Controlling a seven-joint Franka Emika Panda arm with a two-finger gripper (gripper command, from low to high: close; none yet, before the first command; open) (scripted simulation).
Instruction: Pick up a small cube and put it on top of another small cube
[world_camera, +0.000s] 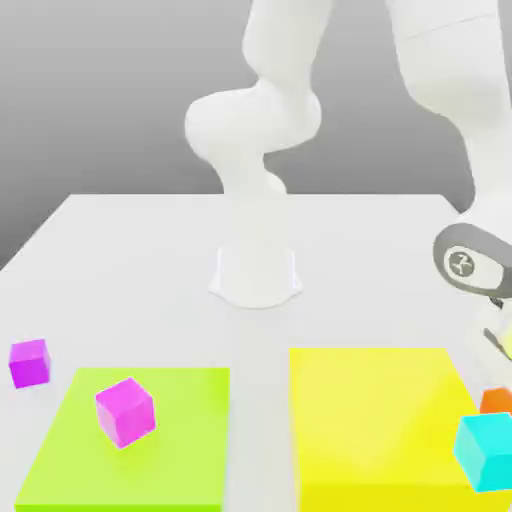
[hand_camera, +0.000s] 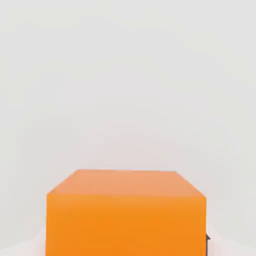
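Note:
An orange small cube (world_camera: 495, 400) sits at the exterior view's far right edge, just past the yellow pad. My gripper (world_camera: 499, 384) has come down on it from above, and the white hand reaches in from the right edge. In the hand view the orange cube (hand_camera: 126, 212) looms close between the jaws, and a dark sliver of finger presses against its side. The gripper is shut on this cube. A cyan cube (world_camera: 487, 450) stands just in front of it, at the yellow pad's right edge. A magenta cube (world_camera: 125, 410) rests on the green pad, and a purple cube (world_camera: 30, 362) lies on the table at the left.
A large flat yellow pad (world_camera: 375, 420) and a flat lime-green pad (world_camera: 130, 450) lie side by side at the front of the white table (world_camera: 150, 260). The arm's white base (world_camera: 256, 270) stands at the table's middle.

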